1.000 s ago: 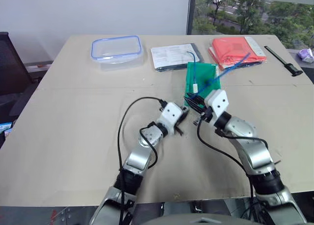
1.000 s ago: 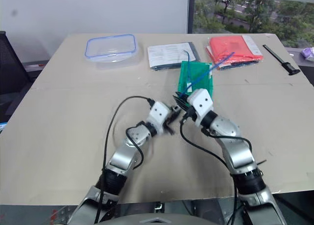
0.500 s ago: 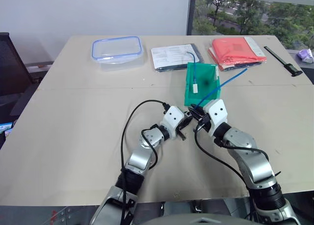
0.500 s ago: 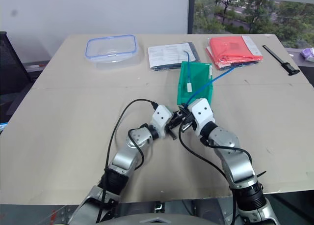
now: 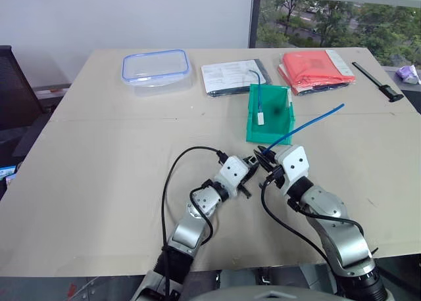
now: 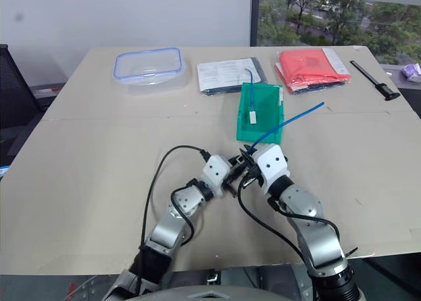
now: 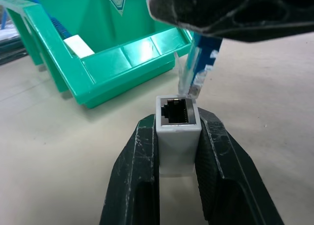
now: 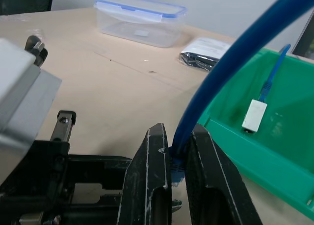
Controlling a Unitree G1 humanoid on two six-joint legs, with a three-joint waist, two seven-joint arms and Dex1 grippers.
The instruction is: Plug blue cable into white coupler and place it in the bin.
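My left gripper (image 7: 177, 151) is clamped on the white coupler (image 7: 177, 128), its dark socket facing the clear plug of the blue cable (image 8: 216, 82), which my right gripper (image 8: 179, 183) pinches just behind that plug. From the head I can't make out plug or coupler between the two wrists. The cable's free length slants up to the right, just near of the green bin (image 5: 279, 127), which holds a shorter blue cable (image 5: 258, 92) on a white piece (image 5: 261, 117).

- the blue cable (image 5: 306, 124): thin, bright blue; slants up away from the bin's front lip, clear plug just above the coupler's socket
- the white coupler (image 7: 177, 128): small cube, dark socket; just before the bin
- the bin (image 5: 281, 130): green, upright
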